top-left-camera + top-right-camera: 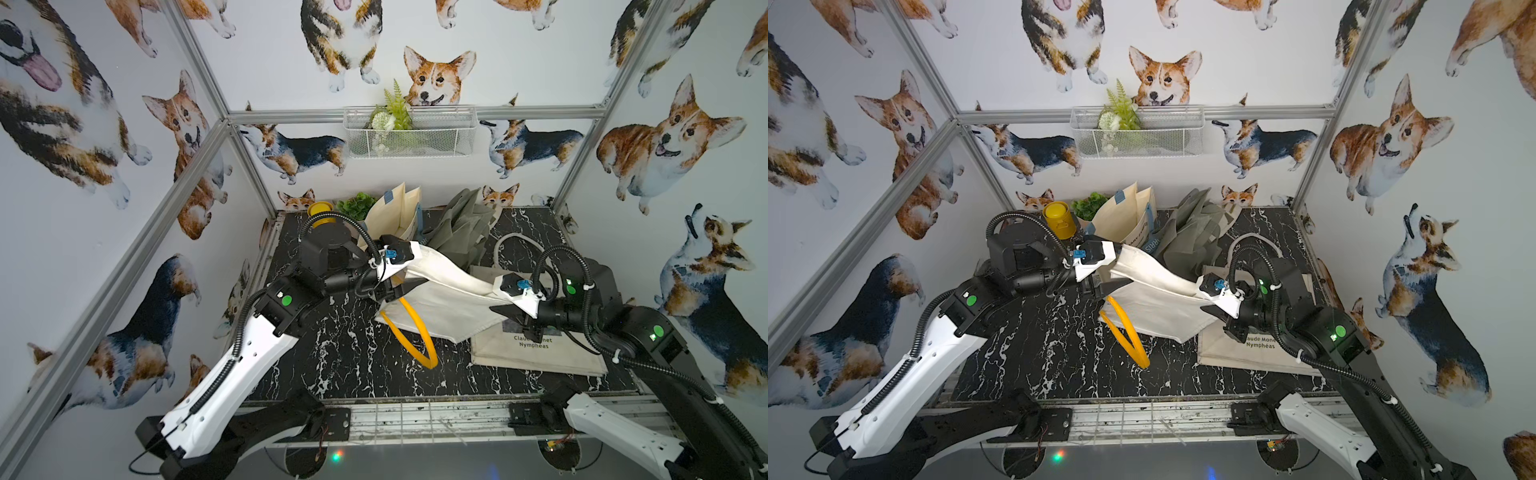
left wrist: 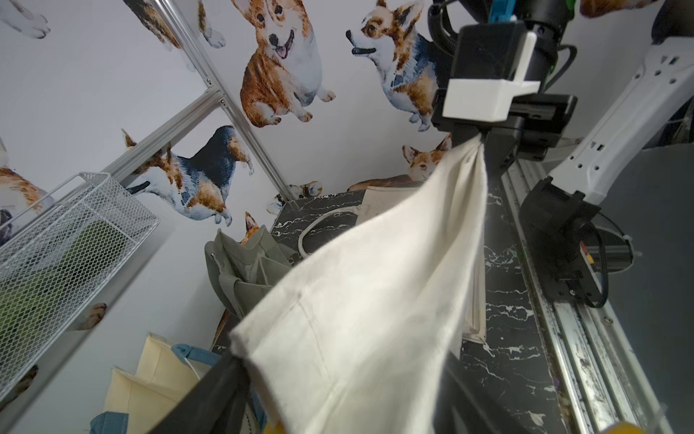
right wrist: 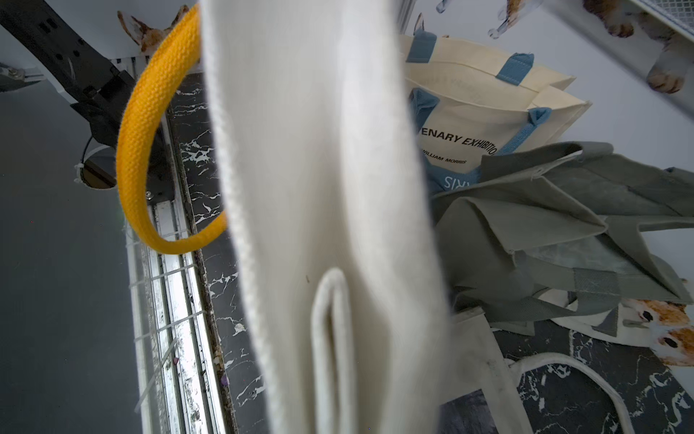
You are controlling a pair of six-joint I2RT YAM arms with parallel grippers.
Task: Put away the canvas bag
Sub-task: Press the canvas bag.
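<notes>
- Found the canvas bag (image 1: 449,299) slung in mid-air above the black marble table (image 1: 332,353), stretched between the two arms, with one yellow handle (image 1: 415,328) drooping toward the tabletop.
- Saw the right gripper (image 1: 505,305) with jaws pressed together on a bunched corner of the cloth. Checked this in the left wrist view and found the fabric gathered tight into the pinch.
- Saw the left gripper (image 1: 406,277) with jaws spread wide, the bag's edge lying loose between them and draped over one finger (image 2: 202,398), not nipped.
- Judged the bag light, soft and wholly limp: sagging like a hammock, holding no shape, and likely to slide off a spread jaw.
- Judged the seamed hem or a handle root the best place to grip, as thicker and less slippery than the single panel.
- Noted a grey bag (image 1: 461,224) and a cream tote (image 1: 395,212) just behind, a printed tote (image 1: 540,353) flat under the right arm, and a wire basket (image 1: 436,137) on the back wall, well apart.
</notes>
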